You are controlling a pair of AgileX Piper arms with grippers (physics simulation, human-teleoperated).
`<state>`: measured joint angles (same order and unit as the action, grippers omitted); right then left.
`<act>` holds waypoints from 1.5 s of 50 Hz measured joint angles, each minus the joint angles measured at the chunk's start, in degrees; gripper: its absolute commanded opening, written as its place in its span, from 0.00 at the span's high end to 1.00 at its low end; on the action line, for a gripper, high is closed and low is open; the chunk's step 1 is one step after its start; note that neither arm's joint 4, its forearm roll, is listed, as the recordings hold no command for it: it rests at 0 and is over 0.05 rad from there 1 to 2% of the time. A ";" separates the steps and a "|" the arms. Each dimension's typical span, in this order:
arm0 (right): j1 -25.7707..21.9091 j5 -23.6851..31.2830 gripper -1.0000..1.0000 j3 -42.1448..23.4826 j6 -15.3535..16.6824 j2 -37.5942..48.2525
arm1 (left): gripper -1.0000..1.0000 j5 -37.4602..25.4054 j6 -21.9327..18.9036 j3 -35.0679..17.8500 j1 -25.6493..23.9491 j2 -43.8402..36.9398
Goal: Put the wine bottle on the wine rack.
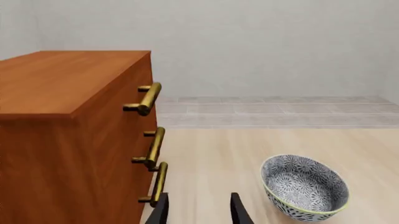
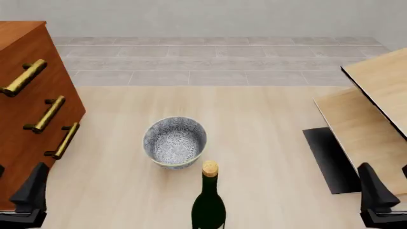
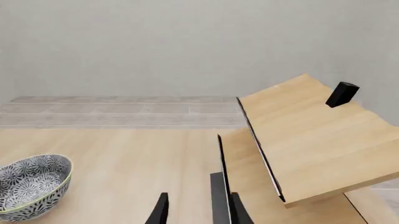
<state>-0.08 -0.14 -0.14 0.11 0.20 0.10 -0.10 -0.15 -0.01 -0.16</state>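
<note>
One dark green wine bottle (image 2: 208, 206) with tan cork, upright just nearer than the bowl (image 2: 175, 142), wine rack (image 2: 372, 119) well right of the bowl, left gripper (image 1: 198, 210) and right gripper (image 3: 196, 211) both spread apart, empty.

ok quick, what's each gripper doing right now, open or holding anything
Left gripper: open, holding nothing, beside the drawer cabinet.
Right gripper: open, holding nothing, near the wine rack.

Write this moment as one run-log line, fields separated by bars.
wine bottle: upright, ungrasped | wine rack: no bottle | left gripper: open | right gripper: open
</note>
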 measured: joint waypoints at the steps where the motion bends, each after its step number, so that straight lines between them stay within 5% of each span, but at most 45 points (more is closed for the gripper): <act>1: -0.03 -0.05 0.00 -0.05 0.03 0.07 | 0.00 0.03 -0.04 -0.05 0.00 -0.05; 35: -3.28 -8.91 0.00 -4.16 1.88 15.64 | 0.00 2.33 -2.42 -0.32 -0.16 -2.58; 75: -26.66 -9.00 0.00 -10.85 3.59 25.59 | 0.00 2.78 -2.96 0.09 0.71 -2.90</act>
<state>-26.74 -9.14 -10.99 3.70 25.80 2.88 -3.06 -0.06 0.70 -3.06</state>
